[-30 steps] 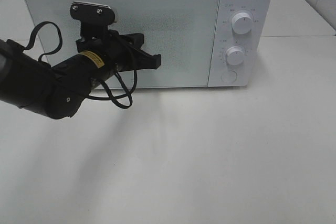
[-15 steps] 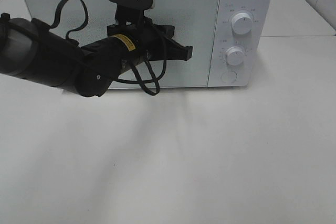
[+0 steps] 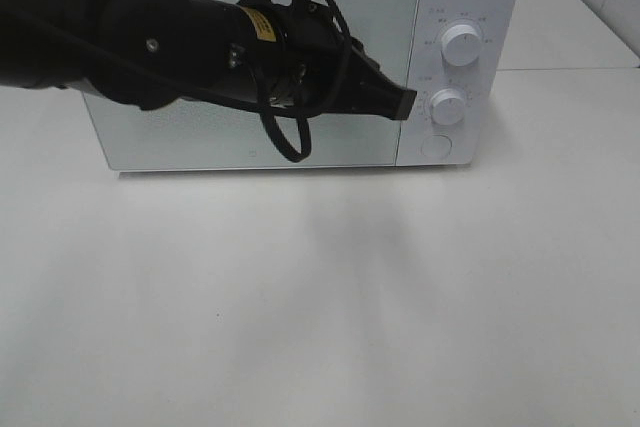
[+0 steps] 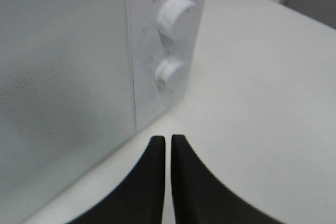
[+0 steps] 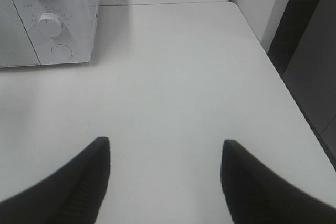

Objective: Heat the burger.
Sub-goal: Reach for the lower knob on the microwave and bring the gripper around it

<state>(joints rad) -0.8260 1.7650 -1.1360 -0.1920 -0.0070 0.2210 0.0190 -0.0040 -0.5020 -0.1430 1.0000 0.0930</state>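
The burger is out of view in every frame. A white microwave (image 3: 200,142) stands at the back of the table with its door closed. My left gripper (image 3: 405,104) reaches across the door, its tip just left of the lower knob (image 3: 448,105). In the left wrist view the left gripper (image 4: 167,140) is shut with nothing between its fingers, and it points at the microwave's control panel with the lower knob (image 4: 169,71). My right gripper (image 5: 165,142) stands open and empty over bare table to the right of the microwave (image 5: 79,24).
The control panel carries an upper knob (image 3: 461,43) and a round button (image 3: 435,146) under the lower knob. The white table (image 3: 330,297) spreads in front of the microwave. Its right edge (image 5: 273,66) drops off to a dark gap.
My left arm has swung up and to the right across the microwave door. Its shut tip went from the door's middle to beside the lower knob. The right gripper has not moved.
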